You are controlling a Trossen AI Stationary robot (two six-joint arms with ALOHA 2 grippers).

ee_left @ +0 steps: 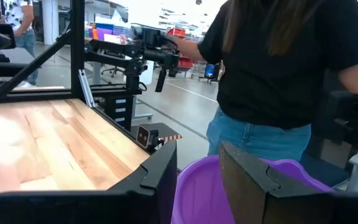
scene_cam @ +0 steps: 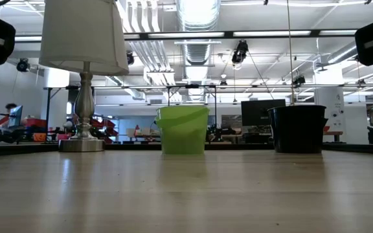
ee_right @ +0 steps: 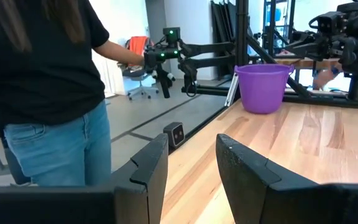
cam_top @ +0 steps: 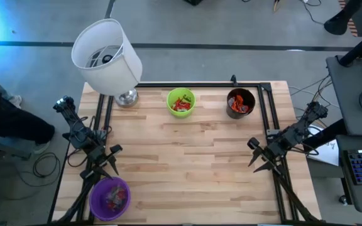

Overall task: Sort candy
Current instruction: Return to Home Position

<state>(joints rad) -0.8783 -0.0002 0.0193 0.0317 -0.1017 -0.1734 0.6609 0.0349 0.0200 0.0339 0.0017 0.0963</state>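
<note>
The candy lies in three cups. Red and green pieces (cam_top: pixel 181 104) fill the green cup (cam_top: pixel 181 94) at the table's far middle. Orange-red pieces (cam_top: pixel 236 107) are in the black cup (cam_top: pixel 250 97) to its right. Mixed wrapped pieces (cam_top: pixel 112 198) sit in the purple cup (cam_top: pixel 97 188) at the near left corner. My left gripper (cam_top: pixel 114 160) hovers open just beyond the purple cup (ee_left: pixel 197 180), its fingers level. My right gripper (cam_top: pixel 254 156) hovers open at the right side, level, holding nothing (ee_right: pixel 191 174).
A white-shaded lamp (cam_top: pixel 109 56) stands on its metal foot (cam_top: pixel 127 98) at the far left corner. A black frame rail (cam_top: pixel 200 84) runs round the table. A person in a black top and jeans (ee_left: pixel 272 74) stands by the near edge.
</note>
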